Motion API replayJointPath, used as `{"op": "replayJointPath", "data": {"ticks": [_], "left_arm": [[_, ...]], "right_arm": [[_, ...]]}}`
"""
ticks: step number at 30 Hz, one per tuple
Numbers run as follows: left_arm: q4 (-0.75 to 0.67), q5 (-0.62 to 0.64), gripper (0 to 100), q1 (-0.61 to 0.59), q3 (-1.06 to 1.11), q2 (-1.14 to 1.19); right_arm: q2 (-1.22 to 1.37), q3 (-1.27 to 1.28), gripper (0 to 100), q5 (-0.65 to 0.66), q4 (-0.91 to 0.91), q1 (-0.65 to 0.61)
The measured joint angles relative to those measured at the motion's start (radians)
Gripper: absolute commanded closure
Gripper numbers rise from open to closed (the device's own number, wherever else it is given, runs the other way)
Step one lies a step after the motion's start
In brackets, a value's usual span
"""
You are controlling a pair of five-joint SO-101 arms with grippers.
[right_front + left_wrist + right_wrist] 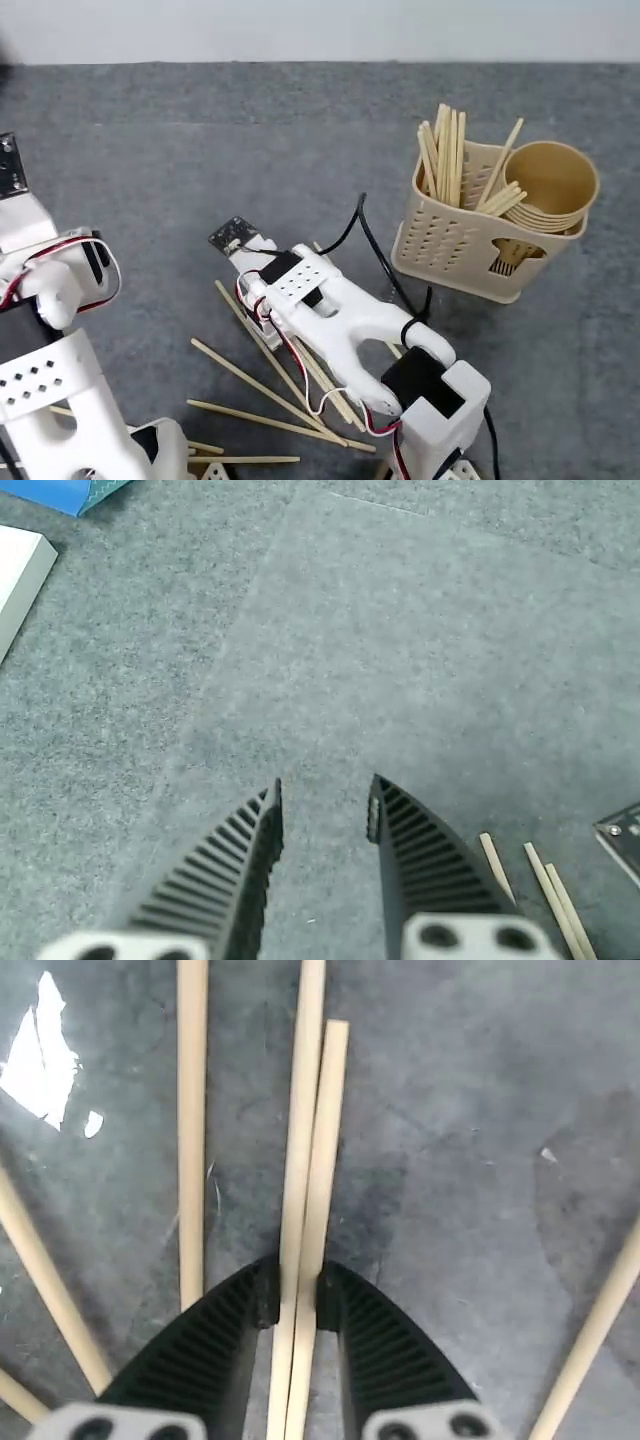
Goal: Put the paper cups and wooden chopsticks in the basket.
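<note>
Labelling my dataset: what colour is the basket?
The basket is beige, with slotted walls; the high view shows it best.

Both arms were white plastic with black servo blocks set into the joints. The right arm (340,320) carried a grid of small holes (297,283), a dark circuit board (232,236) at its wrist, thin red, white and black wires (300,370) along its side, and a thick black cable (375,250). The left arm (60,400) bore diamond-shaped holes (40,378), red and black leads (60,250) and a metal bracket (10,165) with screws. The left gripper (325,785) and right gripper (296,1285) each had black, ribbed, tapering fingers (230,870) on pale bases with round screw holes (440,938).
</note>
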Motion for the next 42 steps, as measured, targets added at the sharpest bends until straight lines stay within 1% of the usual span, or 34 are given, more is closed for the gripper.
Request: {"op": "replayJointPath", "data": {"ticks": [4, 6, 11, 17, 20, 22, 24, 27, 29, 31, 35, 38, 42], "left_arm": [[0.0, 0.0, 86, 0.0, 0.0, 0.0], [0.0, 0.0, 86, 0.0, 0.0, 0.0], [0.0, 0.0, 86, 0.0, 0.0, 0.0], [0.0, 0.0, 86, 0.0, 0.0, 0.0], [0.0, 0.0, 86, 0.0, 0.0, 0.0], [0.0, 0.0, 86, 0.0, 0.0, 0.0], [0.0, 0.0, 86, 0.0, 0.0, 0.0], [0.0, 0.0, 86, 0.0, 0.0, 0.0], [0.0, 0.0, 86, -0.003, 0.0, 0.0], [0.0, 0.0, 86, -0.032, 0.0, 0.0], [0.0, 0.0, 86, -0.097, 0.0, 0.0], [0.0, -0.011, 86, -0.124, 0.0, 0.0], [0.0, -0.044, 86, -0.129, 0.0, 0.0]], "right_arm": [[-0.017, 0.002, 99.1, 0.003, 0.0, 0.002], [-0.049, 0.006, 99.1, 0.023, 0.034, -0.003], [-0.241, 0.006, 99.1, 0.068, 0.132, 0.006], [-0.531, -0.005, 99.1, 0.137, 0.235, 0.095], [-0.641, -0.078, 99.1, 0.17, 0.299, 0.17], [-0.681, -0.129, 99.1, 0.178, 0.354, 0.193], [-0.697, -0.138, 98.9, 0.178, 0.396, 0.19], [-0.697, -0.104, 98.8, 0.178, 0.407, 0.155], [-0.697, -0.029, 97.7, 0.178, 0.384, 0.1], [-0.697, 0.071, 93.1, 0.178, 0.319, 0.034], [-0.697, 0.307, 81.6, 0.178, 0.106, -0.068], [-0.69, 0.417, 80.4, 0.172, -0.038, -0.104], [-0.603, 0.42, 80.1, 0.127, -0.1, -0.129]]}}
